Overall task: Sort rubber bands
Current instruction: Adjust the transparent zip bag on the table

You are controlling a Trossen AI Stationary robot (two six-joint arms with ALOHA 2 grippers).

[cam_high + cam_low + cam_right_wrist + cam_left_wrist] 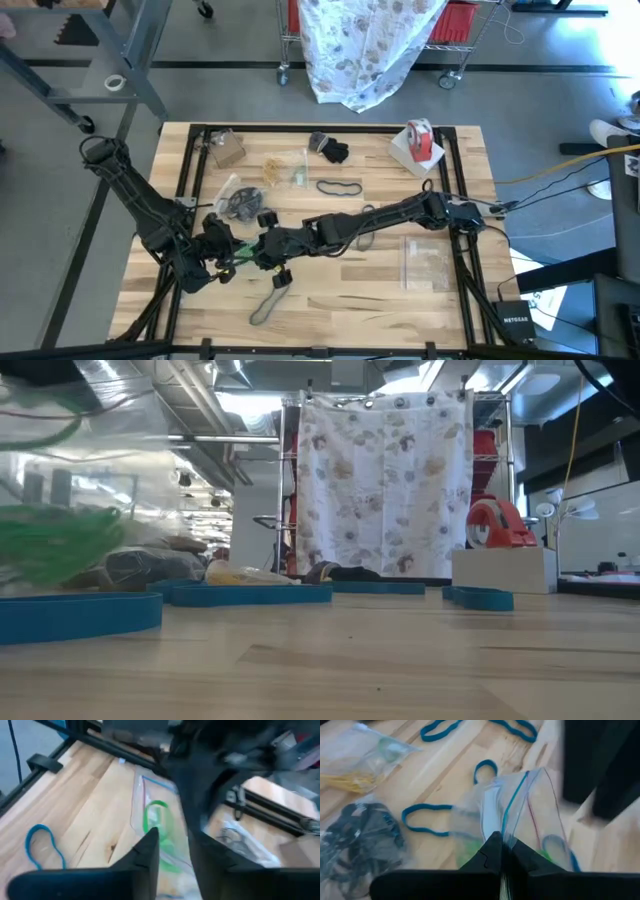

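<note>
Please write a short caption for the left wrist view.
Left gripper shut on a clear plastic bag; blue rubber bands lie around.

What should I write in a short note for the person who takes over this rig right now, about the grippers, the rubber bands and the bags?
Left gripper: shut on the clear bag, holding it up by its edge at the table's front left.
Right gripper: open, just above that bag's mouth, a green band below it.
Done: green bands are inside the held bag; black bands and tan bands lie in bags at the table's back left.
Left: loose bands on the wood, one at centre back, one at the front, and blue ones near the held bag. An empty bag lies on the right.
</note>
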